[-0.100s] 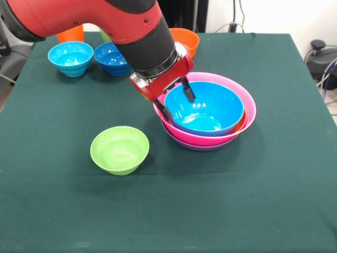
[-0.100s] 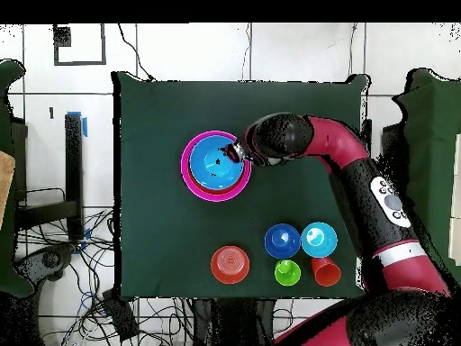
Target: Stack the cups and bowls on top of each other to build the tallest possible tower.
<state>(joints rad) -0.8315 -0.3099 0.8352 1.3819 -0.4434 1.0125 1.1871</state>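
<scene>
No readable writing. My gripper (image 1: 177, 103) fingers apart, straddling blue bowl (image 1: 205, 110) rim on tower (image 1: 210, 138). Front and overhead both show upright orange bowl (image 2: 230, 264).

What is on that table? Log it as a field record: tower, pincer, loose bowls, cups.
tower: blue bowl uppermost, nested in orange, pink and purple bowls
pincer: open, fingers astride the tower's rim
lime-green bowl: alone, apart from the tower
far row: light-blue bowl, dark-blue bowl, small orange bowl
cups: orange cup and green cup by that row, unstacked
</scene>
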